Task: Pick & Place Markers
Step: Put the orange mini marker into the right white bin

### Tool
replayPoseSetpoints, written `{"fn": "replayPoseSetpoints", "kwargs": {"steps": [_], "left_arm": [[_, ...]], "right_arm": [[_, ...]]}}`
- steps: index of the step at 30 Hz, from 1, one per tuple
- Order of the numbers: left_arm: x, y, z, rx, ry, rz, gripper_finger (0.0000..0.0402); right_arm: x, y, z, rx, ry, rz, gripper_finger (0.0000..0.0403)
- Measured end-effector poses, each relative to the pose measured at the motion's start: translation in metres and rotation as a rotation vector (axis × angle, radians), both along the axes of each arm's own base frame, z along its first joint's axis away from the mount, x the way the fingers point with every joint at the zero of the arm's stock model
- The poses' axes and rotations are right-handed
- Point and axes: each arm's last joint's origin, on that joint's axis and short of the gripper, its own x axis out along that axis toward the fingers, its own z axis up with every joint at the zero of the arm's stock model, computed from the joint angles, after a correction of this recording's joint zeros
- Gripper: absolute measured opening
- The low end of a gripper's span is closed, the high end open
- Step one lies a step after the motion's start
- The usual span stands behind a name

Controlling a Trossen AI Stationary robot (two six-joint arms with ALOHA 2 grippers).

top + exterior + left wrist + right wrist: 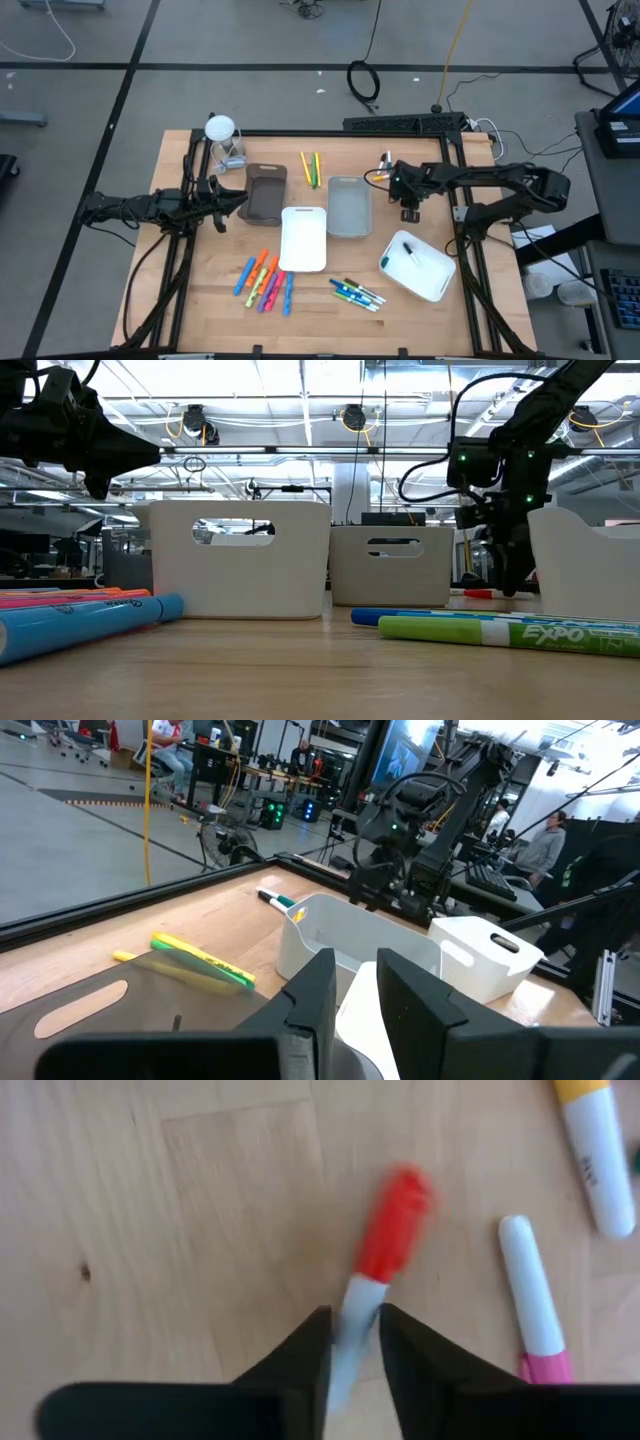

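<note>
Right wrist view tells the story best: the right claw (353, 1342) has its two dark fingers (300, 1350) pinched on the white barrel of a red-capped marker (385, 1245), the cap sticking out ahead over bare wood, and I judge it has been taken by the barrel so it can be lifted clear of its neighbours. Two of those lie just beside it on the tabletop (190, 1220): a pink-ended marker (535, 1300) and a yellow-ended marker (595, 1150). From above, the right arm reaches in from the right edge with its claw pointing down, just right of the grey tray (348, 206) and behind the tilted white tray (418, 266). The other markers sit in sorted clusters, probably laid out for picking in turn: a warm-coloured bunch with blues (266, 281) in front of the middle white tray (304, 238), a green and blue bunch (357, 293) to its right, and a yellow-green trio (310, 167) behind the trays. Only a couple show clearly inside a tray, so the job looks barely begun. The left claw (226, 201) waits stretched level over the left side of the tabletop beside the brown tray (266, 192), its fingers (410, 1005) a narrow gap apart and holding nothing.
</note>
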Motion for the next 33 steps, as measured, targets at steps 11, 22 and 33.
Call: {"fn": "replayPoseSetpoints", "kwargs": {"steps": [11,22,33], "left_arm": [[0.000,0.000,0.000,0.000,0.000,0.000,0.0079],[0.000,0.000,0.000,0.000,0.000,0.000,0.0079],[0.000,0.000,0.000,0.000,0.000,0.000,0.0079]], "right_arm": [[0.004,-0.004,-0.002,-0.035,0.009,-0.073,0.0016],[0.002,0.010,0.068,-0.113,-0.234,-0.101,0.0015],[-0.010,0.042,0.113,-0.116,-0.543,-0.049,0.0015]]}}
